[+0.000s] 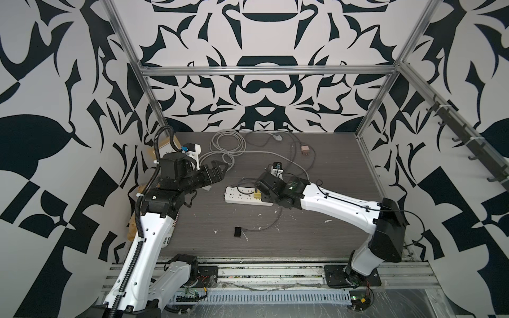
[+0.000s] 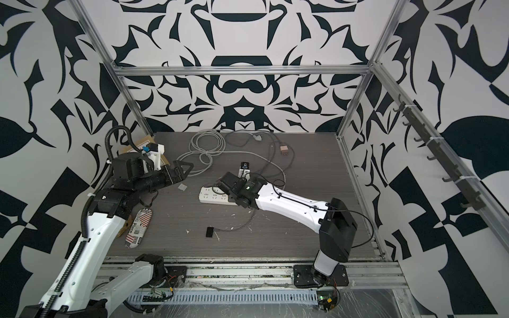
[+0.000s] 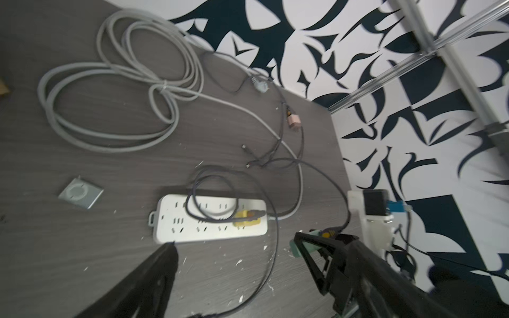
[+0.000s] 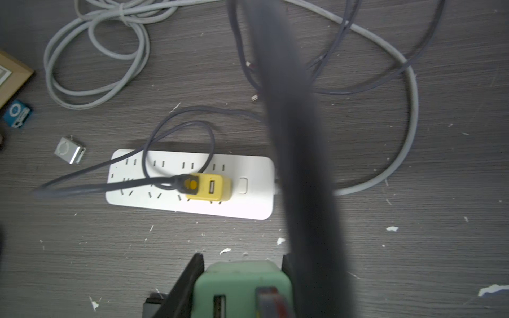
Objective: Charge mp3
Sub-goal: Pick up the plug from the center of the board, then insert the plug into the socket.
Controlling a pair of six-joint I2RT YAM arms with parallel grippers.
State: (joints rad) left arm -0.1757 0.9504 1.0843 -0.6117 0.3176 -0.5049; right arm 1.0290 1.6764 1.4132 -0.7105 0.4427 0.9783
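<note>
Tabletop (image 4: 413, 247) — mp3 (image 4: 16, 113) apart from right hand (image 4: 239, 275)

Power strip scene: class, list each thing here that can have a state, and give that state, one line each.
power strip: one charger plugged in.
yellow charger: plugged into strip, cable in one port.
green charger: held off the strip.
right gripper: shut on green charger.
left gripper: open, empty.
mp3: lying loose, no cable seen.
pink charger: lying off the strip.

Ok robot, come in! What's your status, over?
Left gripper open, empty. Right gripper shut on green charger cube. Blue mp3 on table, untouched. Dark cable loops across power strip.
</note>
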